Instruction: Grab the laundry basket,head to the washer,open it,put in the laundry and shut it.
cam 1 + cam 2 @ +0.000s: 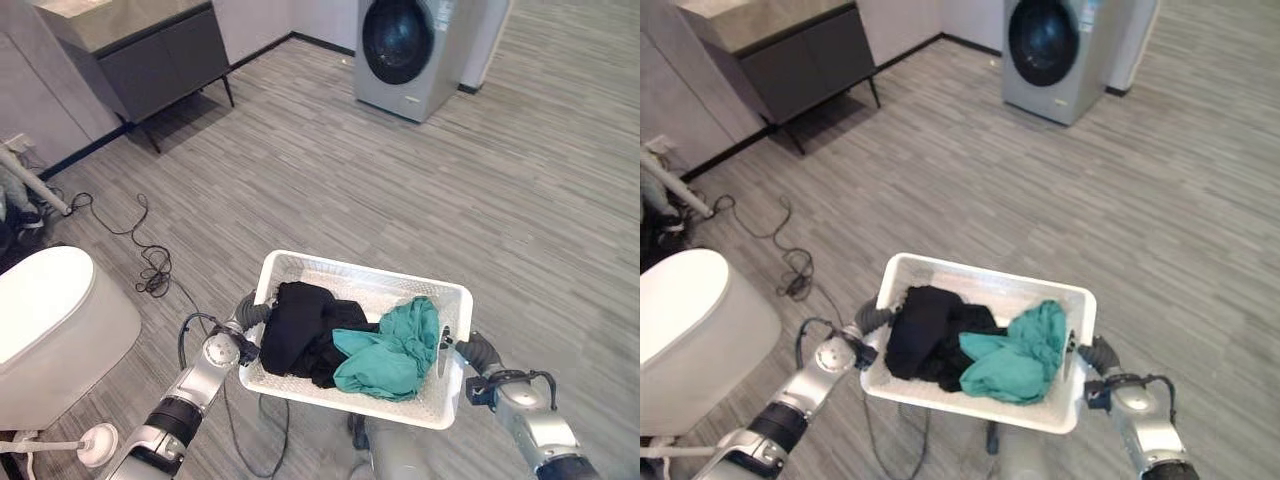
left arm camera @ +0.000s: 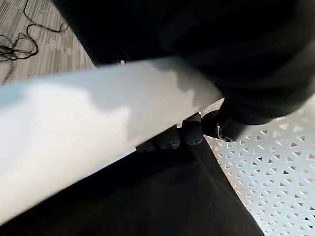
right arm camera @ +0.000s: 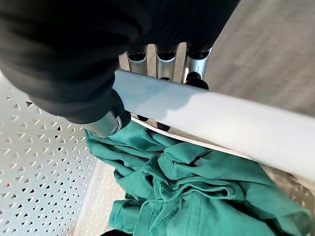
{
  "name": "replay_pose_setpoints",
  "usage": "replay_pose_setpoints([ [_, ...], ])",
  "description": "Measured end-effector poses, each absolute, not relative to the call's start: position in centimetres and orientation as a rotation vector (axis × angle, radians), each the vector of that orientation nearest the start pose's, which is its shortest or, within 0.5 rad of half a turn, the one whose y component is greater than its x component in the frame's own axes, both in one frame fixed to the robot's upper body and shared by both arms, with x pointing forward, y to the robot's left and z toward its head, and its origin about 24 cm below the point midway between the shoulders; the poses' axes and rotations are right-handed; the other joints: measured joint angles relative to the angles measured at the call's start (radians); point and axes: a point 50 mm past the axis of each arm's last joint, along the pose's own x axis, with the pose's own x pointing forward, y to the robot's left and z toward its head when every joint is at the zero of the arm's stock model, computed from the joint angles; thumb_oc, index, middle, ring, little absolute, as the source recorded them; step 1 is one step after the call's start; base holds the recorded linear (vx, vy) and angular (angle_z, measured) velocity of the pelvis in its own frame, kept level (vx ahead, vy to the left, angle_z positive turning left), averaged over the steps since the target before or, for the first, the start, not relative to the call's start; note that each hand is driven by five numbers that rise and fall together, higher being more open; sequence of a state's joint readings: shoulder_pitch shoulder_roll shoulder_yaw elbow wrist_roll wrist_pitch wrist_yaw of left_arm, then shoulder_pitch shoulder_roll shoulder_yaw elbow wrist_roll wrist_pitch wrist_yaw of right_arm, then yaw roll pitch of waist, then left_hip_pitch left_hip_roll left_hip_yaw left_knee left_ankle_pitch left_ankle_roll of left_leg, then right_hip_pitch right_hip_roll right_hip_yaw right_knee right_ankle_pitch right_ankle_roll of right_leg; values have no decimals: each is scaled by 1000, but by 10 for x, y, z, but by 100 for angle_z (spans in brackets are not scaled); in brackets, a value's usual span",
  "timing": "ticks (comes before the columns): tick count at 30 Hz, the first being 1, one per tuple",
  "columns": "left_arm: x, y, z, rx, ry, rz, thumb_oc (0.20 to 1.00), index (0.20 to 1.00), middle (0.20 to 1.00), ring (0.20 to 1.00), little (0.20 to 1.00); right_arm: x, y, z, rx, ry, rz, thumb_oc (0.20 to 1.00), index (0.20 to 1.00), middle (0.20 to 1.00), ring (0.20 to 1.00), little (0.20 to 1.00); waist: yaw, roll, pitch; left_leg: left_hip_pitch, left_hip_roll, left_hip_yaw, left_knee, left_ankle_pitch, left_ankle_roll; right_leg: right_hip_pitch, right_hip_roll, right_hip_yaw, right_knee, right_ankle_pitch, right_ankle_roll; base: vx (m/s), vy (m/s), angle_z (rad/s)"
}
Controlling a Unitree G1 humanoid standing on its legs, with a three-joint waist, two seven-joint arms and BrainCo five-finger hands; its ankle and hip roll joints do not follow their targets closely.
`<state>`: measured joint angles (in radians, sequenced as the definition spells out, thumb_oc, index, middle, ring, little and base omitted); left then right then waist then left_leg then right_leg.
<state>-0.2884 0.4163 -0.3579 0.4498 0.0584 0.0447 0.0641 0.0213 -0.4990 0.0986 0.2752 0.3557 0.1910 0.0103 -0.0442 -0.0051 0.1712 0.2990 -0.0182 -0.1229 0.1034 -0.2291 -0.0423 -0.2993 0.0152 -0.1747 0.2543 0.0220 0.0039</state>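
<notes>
A white perforated laundry basket [image 1: 360, 268] is held low in front of me, above the grey plank floor. A black garment [image 1: 300, 325] lies in its left half and a teal garment [image 1: 395, 350] in its right half. My left hand [image 1: 250, 315] grips the basket's left rim; in the left wrist view its fingertips [image 2: 182, 135] curl under the white rim [image 2: 98, 118]. On the opposite side my right hand [image 1: 470, 350] is shut on the right rim, fingers [image 3: 167, 59] hooked under the edge [image 3: 221, 128]. The grey washer [image 1: 405, 50] stands far ahead, its round dark door closed.
A dark grey cabinet [image 1: 140, 50] stands on legs at the far left. A white rounded fixture [image 1: 50, 320] sits close on my left, with a thin black cable [image 1: 150, 265] on the floor beside it. Open plank floor [image 1: 400, 180] stretches from the basket to the washer.
</notes>
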Motion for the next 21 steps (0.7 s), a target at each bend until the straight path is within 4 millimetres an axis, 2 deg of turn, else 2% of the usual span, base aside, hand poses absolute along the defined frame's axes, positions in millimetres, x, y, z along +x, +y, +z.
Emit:
replay_pose_setpoints([
  [1, 294, 178, 5, 598, 236, -198, 200, 200, 200, 200, 200, 234, -249, -19, -133, 493, -27, 200, 200, 200, 200, 200, 4, 11, 8, -4, 4, 2, 18, 24, 13, 35, 26, -49, 44, -77, 6, 1060, -735, 11],
  [2, 296, 171, 5, 595, 236, -211, 200, 200, 200, 200, 200, 233, -253, -23, -137, 516, -42, 200, 200, 200, 200, 200, 2, 4, 11, -17, 21, 21, 116, 1, -15, 40, 19, -74, 164, -153, -33, 394, -419, 59],
  [3, 295, 172, 5, 599, 230, -216, 200, 200, 200, 200, 200, 219, -259, -31, -121, 560, -59, 200, 200, 200, 200, 200, -5, -50, -12, -159, 16, 97, 453, 0, -33, 85, -12, -64, 191, -238, -95, 269, -327, 82],
  [4, 294, 169, 5, 599, 226, -232, 200, 200, 200, 200, 200, 216, -261, -31, -109, 557, -61, 200, 200, 200, 200, 200, -18, -46, -20, -255, 49, 132, 644, 10, 13, 104, 9, -70, 169, -227, -117, 368, -415, 38],
  [5, 290, 180, 4, 615, 237, -217, 200, 200, 200, 200, 200, 219, -256, -26, -104, 529, -44, 200, 200, 200, 200, 200, -1, -50, -25, -344, 65, 144, 750, 47, 17, 147, 58, -46, 118, -227, -120, 375, -410, -16],
  [6, 291, 183, 7, 625, 230, -215, 200, 200, 200, 200, 200, 222, -254, -23, -109, 511, -30, 200, 200, 200, 200, 200, 15, -47, -24, -411, 88, 164, 836, 103, 64, 168, 88, -34, 84, -225, -136, 471, -408, -79],
  [7, 291, 187, 13, 630, 211, -207, 200, 200, 200, 200, 200, 224, -249, -22, -96, 496, -25, 200, 200, 200, 200, 200, 30, -55, -17, -480, 136, 219, 944, 110, 75, 205, 124, -19, 33, -186, -157, 242, -156, -59],
  [8, 292, 193, 14, 645, 216, -196, 200, 200, 200, 200, 200, 223, -241, -25, -72, 499, -31, 200, 200, 200, 200, 200, 29, -90, 7, -521, 119, 212, 920, 101, 70, 274, 125, 7, -13, -182, -83, 412, -204, -39],
  [9, 294, 193, 16, 650, 208, -199, 200, 200, 200, 200, 200, 219, -240, -29, -58, 508, -40, 200, 200, 200, 200, 200, 28, -116, 24, -544, 113, 237, 890, 82, 95, 310, 121, 28, -32, -199, 37, 247, -35, -28],
  [10, 297, 188, 19, 609, 192, -183, 200, 200, 200, 200, 200, 224, -245, -21, -80, 484, -41, 200, 200, 200, 200, 200, 29, -63, 80, -563, 164, 209, 795, 100, 89, 233, 138, 1, 186, -134, 194, 532, -6, -72],
  [11, 297, 185, 22, 582, 175, -182, 200, 200, 200, 200, 200, 227, -252, -9, -134, 453, -22, 200, 200, 200, 200, 200, 54, -21, 84, -585, 231, 208, 703, 117, 86, 120, 88, 6, 326, -248, -49, 537, 71, -91],
  [12, 295, 189, 24, 604, 162, -194, 200, 200, 200, 200, 200, 225, -250, -6, -142, 441, -10, 200, 200, 200, 200, 200, 60, -88, 65, -609, 172, 233, 635, 71, 29, 113, -54, 32, 221, -283, -39, 595, 88, -74],
  [13, 291, 188, 16, 583, 187, -191, 200, 200, 200, 200, 200, 227, -250, -6, -134, 434, -24, 200, 200, 200, 200, 200, 40, -70, 69, -598, 172, 210, 351, 77, -9, 150, -12, 49, 201, -283, -73, 474, 80, -45],
  [14, 287, 187, 10, 581, 214, -201, 200, 200, 200, 200, 200, 225, -253, -8, -138, 447, -33, 200, 200, 200, 200, 200, 50, -48, 60, -612, 186, 211, 214, 109, -29, 202, 17, 50, 106, -249, -86, 299, 46, -46],
  [15, 287, 188, 9, 581, 221, -201, 200, 200, 200, 200, 200, 225, -251, -9, -139, 452, -27, 200, 200, 200, 200, 200, 61, -33, 65, -617, 179, 197, 128, 141, -30, 263, 43, 64, 41, -230, -94, 466, 69, -64],
  [16, 287, 191, 10, 582, 222, -191, 200, 200, 200, 200, 200, 223, -248, -14, -137, 470, -15, 200, 200, 200, 200, 200, 93, -40, 71, -590, 144, 134, -41, 181, -30, 351, 63, 90, -46, -208, -103, 463, 83, -65],
  [17, 287, 193, 10, 587, 223, -189, 200, 200, 200, 200, 200, 223, -246, -14, -138, 473, -7, 200, 200, 200, 200, 200, 113, -45, 71, -582, 127, 106, -103, 204, -32, 388, 71, 110, -70, -210, -100, 644, 127, -79],
  [18, 285, 195, 9, 593, 230, -187, 200, 200, 200, 200, 200, 225, -244, -15, -133, 473, -2, 200, 200, 200, 200, 200, 132, -46, 70, -587, 96, 97, -140, 219, -23, 464, 81, 133, -122, -218, -87, 518, 147, -70],
  [19, 285, 196, 8, 594, 233, -184, 200, 200, 200, 200, 200, 225, -242, -17, -132, 475, -1, 200, 200, 200, 200, 200, 137, -48, 65, -600, 77, 108, -116, 232, -2, 508, 85, 137, -154, -221, -83, 357, 109, -65],
  [20, 284, 199, 9, 599, 235, -178, 200, 200, 200, 200, 200, 225, -240, -18, -130, 479, 7, 200, 200, 200, 200, 200, 146, -53, 60, -615, 57, 116, -61, 243, 21, 555, 82, 137, -187, -233, -63, 554, 232, -70],
  [21, 280, 202, 5, 590, 249, -167, 200, 200, 200, 200, 200, 224, -238, -19, -133, 484, 19, 200, 200, 200, 200, 200, 150, -38, 44, -599, 47, 135, -38, 261, 85, 594, 99, 150, -190, -251, -41, 536, 235, -58],
])
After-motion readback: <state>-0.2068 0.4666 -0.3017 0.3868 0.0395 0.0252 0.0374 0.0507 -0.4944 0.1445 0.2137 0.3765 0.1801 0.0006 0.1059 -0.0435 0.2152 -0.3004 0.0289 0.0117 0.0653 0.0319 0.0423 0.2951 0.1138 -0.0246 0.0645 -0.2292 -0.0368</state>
